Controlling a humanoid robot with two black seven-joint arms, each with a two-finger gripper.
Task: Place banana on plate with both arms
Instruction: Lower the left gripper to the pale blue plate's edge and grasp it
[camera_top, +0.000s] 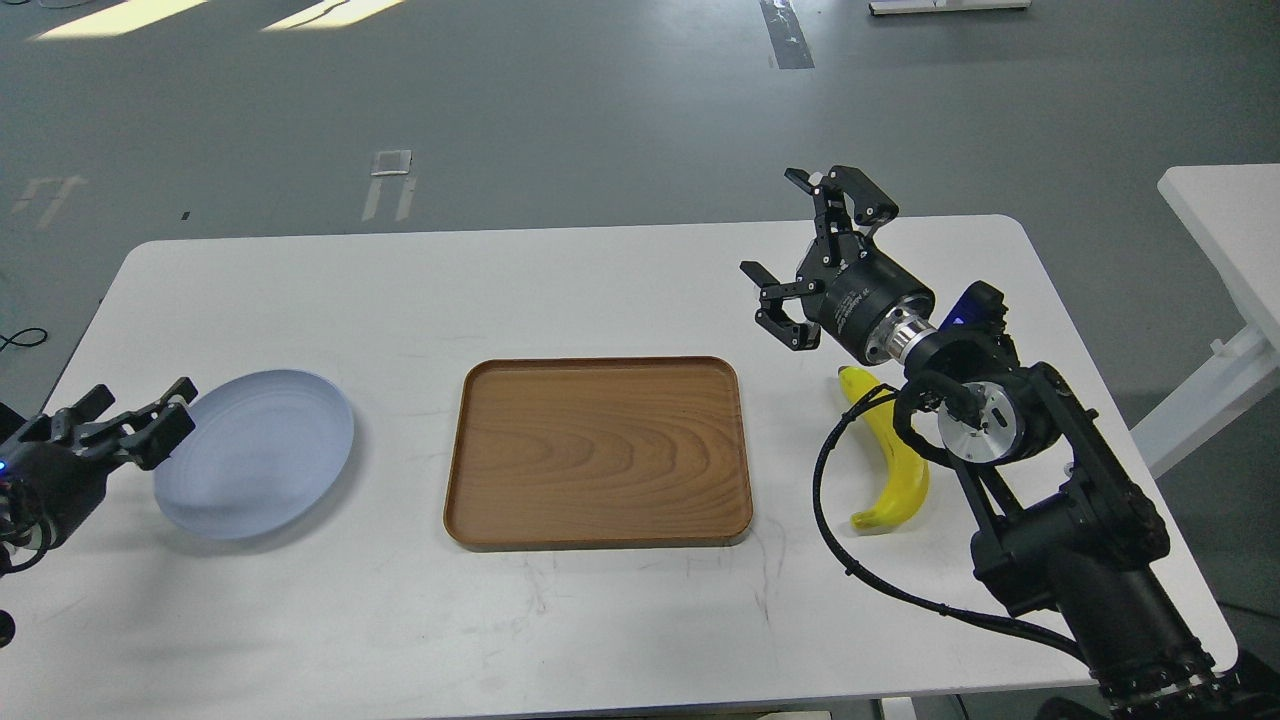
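The yellow banana (902, 468) lies on the white table to the right of the wooden tray, partly crossed by my right arm's cable and wrist. The pale blue-grey plate (255, 452) sits empty at the left of the table. My right gripper (805, 252) is open and empty, raised above the table just up and left of the banana's far tip. My left gripper (135, 412) is low at the far left, just beside the plate's left rim, with its fingers apart and empty.
A rectangular brown wooden tray (598, 452) lies empty in the middle of the table (560, 290), between plate and banana. My right arm's thick links and black cable (830, 520) stand over the table's right side. Another white table (1225, 230) is at the far right.
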